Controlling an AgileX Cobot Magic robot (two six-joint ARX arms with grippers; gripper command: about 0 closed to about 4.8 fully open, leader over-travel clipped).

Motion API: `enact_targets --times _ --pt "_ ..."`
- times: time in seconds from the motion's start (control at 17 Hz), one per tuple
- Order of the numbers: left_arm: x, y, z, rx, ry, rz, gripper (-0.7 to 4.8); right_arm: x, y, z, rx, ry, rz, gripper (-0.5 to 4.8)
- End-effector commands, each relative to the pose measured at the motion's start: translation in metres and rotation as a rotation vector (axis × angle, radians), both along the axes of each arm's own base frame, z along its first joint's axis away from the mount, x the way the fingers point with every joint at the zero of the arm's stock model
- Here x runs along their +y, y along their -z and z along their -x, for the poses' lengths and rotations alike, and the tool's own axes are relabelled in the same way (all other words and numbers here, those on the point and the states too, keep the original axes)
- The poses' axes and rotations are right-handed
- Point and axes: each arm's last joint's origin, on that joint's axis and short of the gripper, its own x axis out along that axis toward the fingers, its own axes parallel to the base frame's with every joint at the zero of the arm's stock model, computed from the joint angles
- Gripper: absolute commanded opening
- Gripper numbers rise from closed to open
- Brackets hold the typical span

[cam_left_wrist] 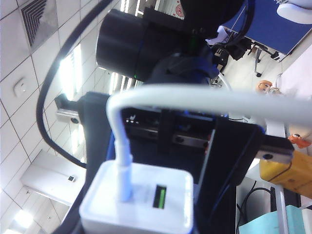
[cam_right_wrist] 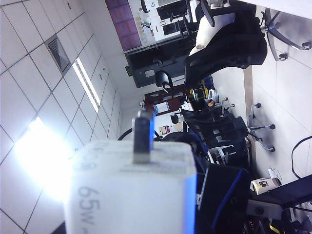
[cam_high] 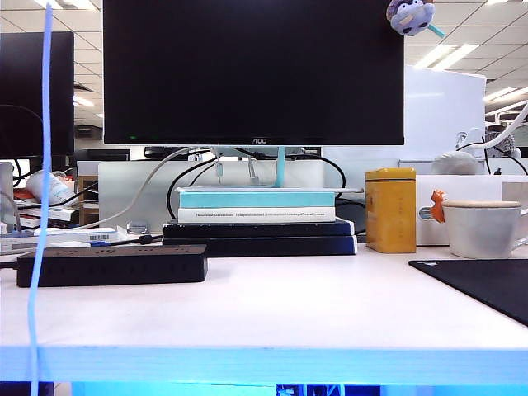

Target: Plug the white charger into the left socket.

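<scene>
Your white charger (cam_left_wrist: 139, 200) sits against the left gripper (cam_left_wrist: 204, 146), cable end facing that wrist camera; a dark finger runs beside it, but you cannot tell whether the jaws clamp it. The right gripper (cam_right_wrist: 214, 195) has the prong (cam_right_wrist: 142, 136) face filling its camera, its jaw state equally unclear. Neither arm shows over the table, where the black power strip (cam_high: 111, 266) lies unplugged, its left socket probably still waiting.

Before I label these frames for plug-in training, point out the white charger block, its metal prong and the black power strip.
White plastic charger block (cam_left_wrist: 139, 202): left wrist view, its cable-end face.
Metal prong (cam_right_wrist: 142, 136): right wrist view, its flat blade.
Long matte black power strip (cam_high: 111, 266): exterior view, its front side wall.
</scene>
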Motion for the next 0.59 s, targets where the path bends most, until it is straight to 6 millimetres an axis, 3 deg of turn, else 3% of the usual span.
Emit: enact_targets --times 0.06,0.18,0.35,0.53,0.59 --pt "-0.0020 0.0015 -0.0007 0.020 0.020 -0.003 2.55 0.0024 -0.0087 0.0061 -0.066 -0.027 -0.037 2.83" --pt "-0.0021 0.0020 -0.0010 0.026 0.017 -0.004 2.55 0.0024 -0.0087 0.0061 -0.072 -0.027 -0.038 2.84" --pt "-0.0021 0.0029 -0.0012 0.042 0.017 -0.004 2.55 0.0023 -0.0089 0.0060 -0.095 -0.026 -0.042 3.89" --pt "-0.0020 0.0027 -0.0012 0.042 0.014 -0.003 2.55 0.0003 -0.0086 0.0043 -0.103 -0.019 -0.042 3.87" --pt "-0.0019 0.0026 -0.0013 0.051 0.010 0.003 2.55 -0.0010 -0.0084 0.0031 -0.103 -0.015 -0.041 3.44"
